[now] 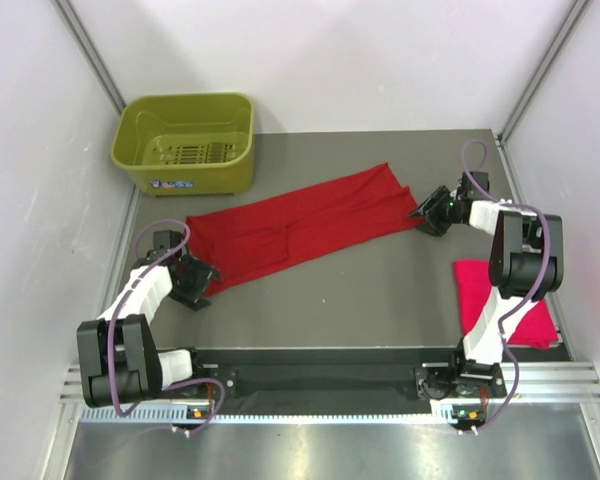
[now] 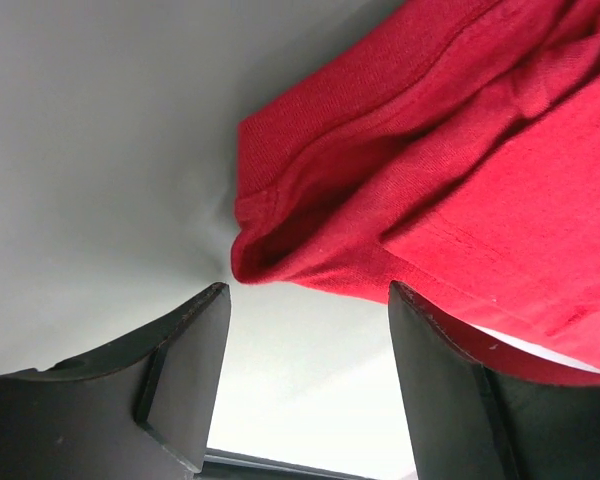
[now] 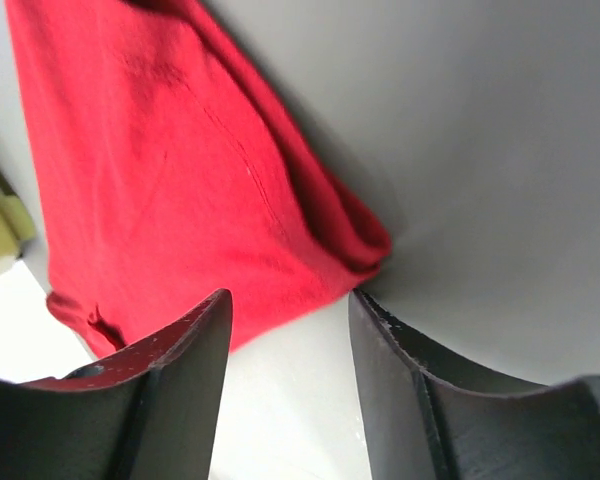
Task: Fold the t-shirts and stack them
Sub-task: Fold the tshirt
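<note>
A deep red t-shirt (image 1: 298, 226) lies folded lengthwise into a long band, slanting across the middle of the table. My left gripper (image 1: 202, 277) stands open at its lower left end, and the cloth's corner (image 2: 280, 245) lies just beyond the fingertips, with nothing between them. At the band's upper right end my right gripper (image 1: 420, 211) is open too, the folded corner (image 3: 365, 245) resting just past its jaws. A brighter pinkish red t-shirt (image 1: 528, 312) lies folded at the right edge of the table, partly hidden by the right arm.
An olive-green plastic basket (image 1: 186, 142) stands at the back left corner, just beyond the deep red shirt. White walls enclose the table on the left, back and right.
</note>
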